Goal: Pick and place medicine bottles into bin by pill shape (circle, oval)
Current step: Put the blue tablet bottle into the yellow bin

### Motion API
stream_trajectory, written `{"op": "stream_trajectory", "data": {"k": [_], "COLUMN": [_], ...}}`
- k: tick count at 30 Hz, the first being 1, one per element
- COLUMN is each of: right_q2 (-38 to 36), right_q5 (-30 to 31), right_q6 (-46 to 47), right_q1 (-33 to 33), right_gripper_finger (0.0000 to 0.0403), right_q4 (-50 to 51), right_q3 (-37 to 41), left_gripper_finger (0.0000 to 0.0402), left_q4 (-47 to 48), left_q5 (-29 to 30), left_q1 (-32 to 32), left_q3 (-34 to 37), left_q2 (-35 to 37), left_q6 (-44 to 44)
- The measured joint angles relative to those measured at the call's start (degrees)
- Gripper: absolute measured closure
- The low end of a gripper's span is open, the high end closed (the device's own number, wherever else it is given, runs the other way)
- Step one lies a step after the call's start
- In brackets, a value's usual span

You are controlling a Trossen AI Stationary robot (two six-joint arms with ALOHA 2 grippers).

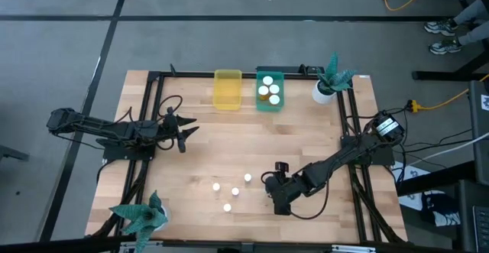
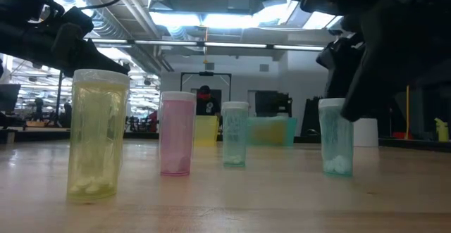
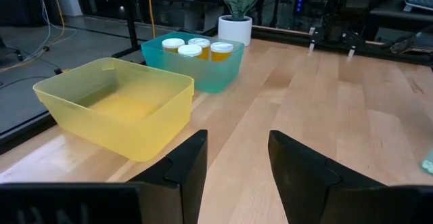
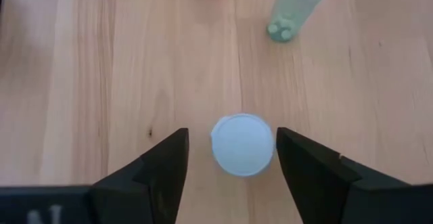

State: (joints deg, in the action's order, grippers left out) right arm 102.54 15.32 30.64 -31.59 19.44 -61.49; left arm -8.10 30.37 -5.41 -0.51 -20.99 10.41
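- Target bottle [image 4: 242,144] stands upright on the tabletop [image 1: 321,142], between the right hand's [image 4: 230,158] open fingers, nothing gripped yet.
- Risk: an off-centre close tips it toward the neighbouring bottle [image 4: 295,9].
- Left hand [image 3: 237,158] waits open and empty near the yellow bin [image 3: 115,105].

Plants, cables and a wooden table in a workshop

The light wood table [image 1: 306,142] carries 2 plants: a green one in a white pot [image 1: 323,92] at its far right corner, and a potted teal-leaved one [image 1: 141,216] at the near left corner. On the grey floor beyond lie a yellow cable [image 1: 405,1] and, by the top right edge, a person's 2 shoes [image 1: 442,36]. Ceiling lights [image 2: 204,18] glow over the room behind.
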Motion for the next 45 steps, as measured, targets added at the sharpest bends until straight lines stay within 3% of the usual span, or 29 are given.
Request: {"op": "stream_trajectory", "data": {"k": [12, 28, 33, 38, 41, 45], "right_q2": [0.0, 0.0, -0.1, -0.1, -0.2, -0.2], "right_q5": [0.2, 3.0, 4.0, 10.7, 12.9, 11.4], "right_q6": [0.3, -0.6, -4.5, -12.0, -18.0, -23.6], "right_q1": [0.0, 0.5, 3.2, 7.1, 10.9, 18.1], "right_gripper_finger": [0.0182, 0.0287, 0.0283, 0.0283, 0.0284, 0.0284], "right_q4": [0.0, -0.1, 6.8, 16.7, 17.5, 16.3], "right_q3": [0.0, -0.9, -8.0, -18.6, -25.1, -32.1], "left_gripper_finger": [0.0252, 0.0252, 0.0252, 0.0252, 0.0252, 0.0252], "left_q4": [0.0, 0.0, 0.0, 0.0, 0.0, 0.0], "left_q5": [0.0, 0.0, 0.0, 0.0, 0.0, 0.0], "left_q1": [0.0, 0.0, 0.0, 0.0, 0.0, 0.0], "left_q3": [0.0, 0.0, 0.0, 0.0, 0.0, 0.0], "left_q2": [0.0, 0.0, 0.0, 0.0, 0.0, 0.0], "left_q6": [0.0, 0.0, 0.0, 0.0, 0.0, 0.0]}}
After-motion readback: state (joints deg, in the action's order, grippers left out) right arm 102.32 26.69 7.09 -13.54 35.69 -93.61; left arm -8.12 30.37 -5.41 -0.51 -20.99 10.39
